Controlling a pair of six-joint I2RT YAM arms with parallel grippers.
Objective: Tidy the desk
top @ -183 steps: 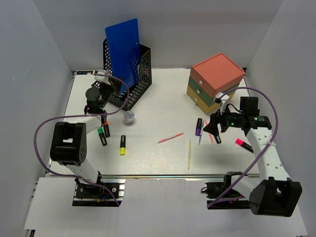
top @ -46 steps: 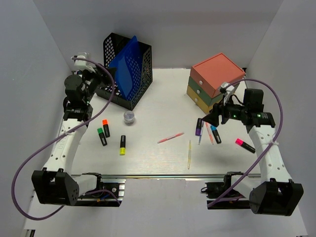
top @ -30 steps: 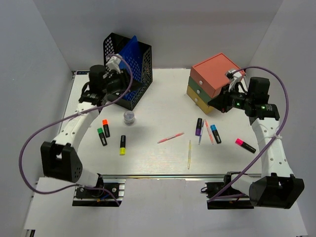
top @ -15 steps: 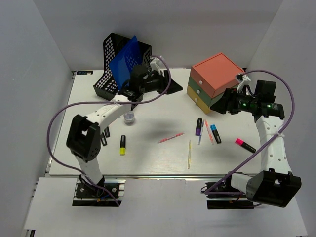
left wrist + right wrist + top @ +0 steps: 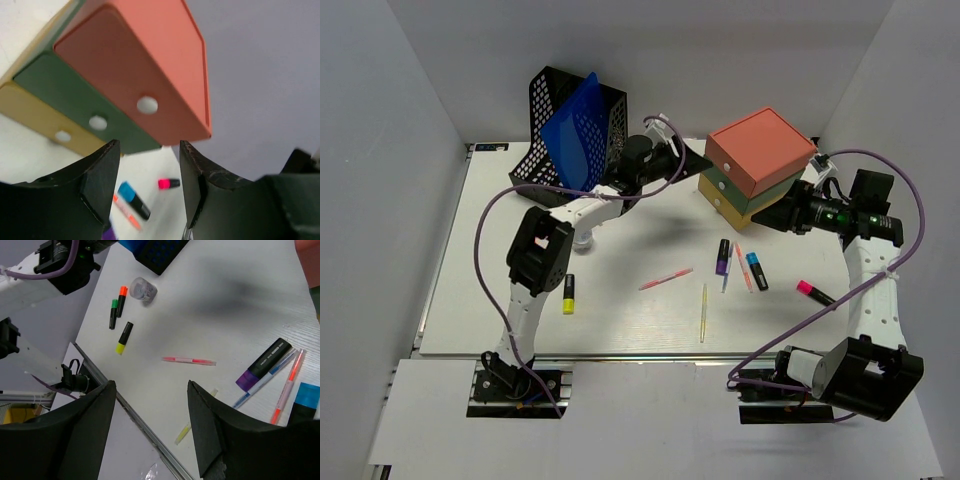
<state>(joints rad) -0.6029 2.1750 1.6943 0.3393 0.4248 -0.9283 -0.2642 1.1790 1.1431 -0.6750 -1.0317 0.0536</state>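
The bench (image 5: 620,325) fills the floor between the grey walls, white and ribbed, with both arm bases at its near rail. At its far left stands a black mesh rack (image 5: 548,165) with a blue folder (image 5: 575,120) leaning in it. At the far right is a stack of drawers (image 5: 757,160): salmon on top, green in the middle, yellow at the bottom.

The left fingers (image 5: 698,160) reach across to just beside the salmon drawer's front. They are spread and hold nothing, and the wrist view shows the round white knobs between them. The right fingers (image 5: 778,216) hang near the stack's right side, also spread and empty.

In front of the drawers lie a purple marker (image 5: 722,256), a blue highlighter (image 5: 756,270) and two thin pens between them. A pink highlighter (image 5: 816,293) lies well to the right. A pink pen (image 5: 666,279) and a yellow pen (image 5: 703,312) lie mid-bench. To the left are a yellow highlighter (image 5: 568,294), a small jar (image 5: 143,290), and an orange highlighter (image 5: 121,300) and a green highlighter (image 5: 113,314) side by side.
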